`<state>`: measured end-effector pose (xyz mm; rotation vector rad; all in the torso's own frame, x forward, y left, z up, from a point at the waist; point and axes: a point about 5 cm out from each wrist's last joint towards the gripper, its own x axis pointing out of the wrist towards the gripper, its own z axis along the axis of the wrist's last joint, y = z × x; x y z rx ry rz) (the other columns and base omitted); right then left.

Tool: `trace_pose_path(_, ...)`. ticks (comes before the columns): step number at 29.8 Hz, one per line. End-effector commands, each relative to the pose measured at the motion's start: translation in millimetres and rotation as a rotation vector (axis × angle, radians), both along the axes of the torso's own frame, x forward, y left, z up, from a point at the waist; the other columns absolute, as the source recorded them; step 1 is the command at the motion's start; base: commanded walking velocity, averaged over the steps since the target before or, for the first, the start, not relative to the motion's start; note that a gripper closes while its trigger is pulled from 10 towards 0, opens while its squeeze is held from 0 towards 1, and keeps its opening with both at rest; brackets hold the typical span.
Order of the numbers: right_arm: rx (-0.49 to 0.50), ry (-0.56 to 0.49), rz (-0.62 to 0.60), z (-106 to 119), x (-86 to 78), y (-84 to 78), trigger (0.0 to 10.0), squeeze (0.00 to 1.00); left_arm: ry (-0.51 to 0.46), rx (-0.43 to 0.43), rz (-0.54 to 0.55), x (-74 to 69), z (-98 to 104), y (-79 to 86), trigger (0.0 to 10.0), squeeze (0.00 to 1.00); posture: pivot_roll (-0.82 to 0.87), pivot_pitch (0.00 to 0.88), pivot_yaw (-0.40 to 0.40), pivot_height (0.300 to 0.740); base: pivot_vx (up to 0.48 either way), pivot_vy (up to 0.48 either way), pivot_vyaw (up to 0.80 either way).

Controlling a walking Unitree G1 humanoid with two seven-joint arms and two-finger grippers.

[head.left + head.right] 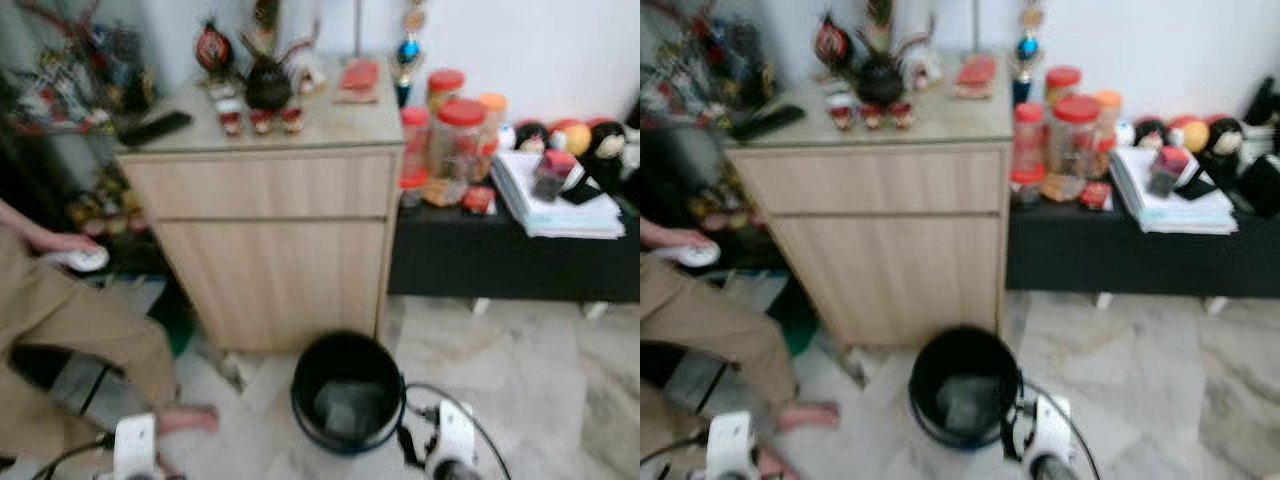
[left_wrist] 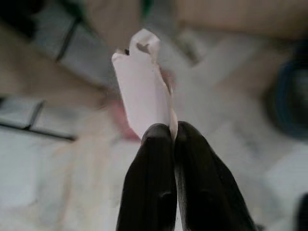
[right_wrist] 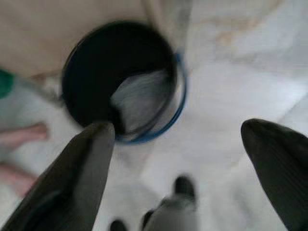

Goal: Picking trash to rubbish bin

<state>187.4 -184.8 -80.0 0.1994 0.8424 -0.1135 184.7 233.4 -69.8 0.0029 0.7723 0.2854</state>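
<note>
No writing is legible to me. My left gripper (image 2: pixel 172 132) pinches a white paper scrap (image 2: pixel 141 86); my right gripper (image 3: pixel 180 159) is spread above the bin (image 1: pixel 347 392), lower centre, beside the cabinet (image 1: pixel 270 240).

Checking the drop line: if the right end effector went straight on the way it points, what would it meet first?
Probably the rubbish bin: the open right end effector points at its rim and the floor beside it; depth is unclear.

Even indoor light; all views motion-blurred, wrist backgrounds out of focus.
</note>
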Motion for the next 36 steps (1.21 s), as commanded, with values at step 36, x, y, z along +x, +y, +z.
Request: trace_pose_path(36,0.101,-0.466,0.356,78.2,101.2,53.8,10.0,0.00,-0.407,-0.382,-0.718,116.5,86.3,-140.9,10.0,0.00,-0.04,0.100,-0.019,0.740,0.093,0.000,-0.08)
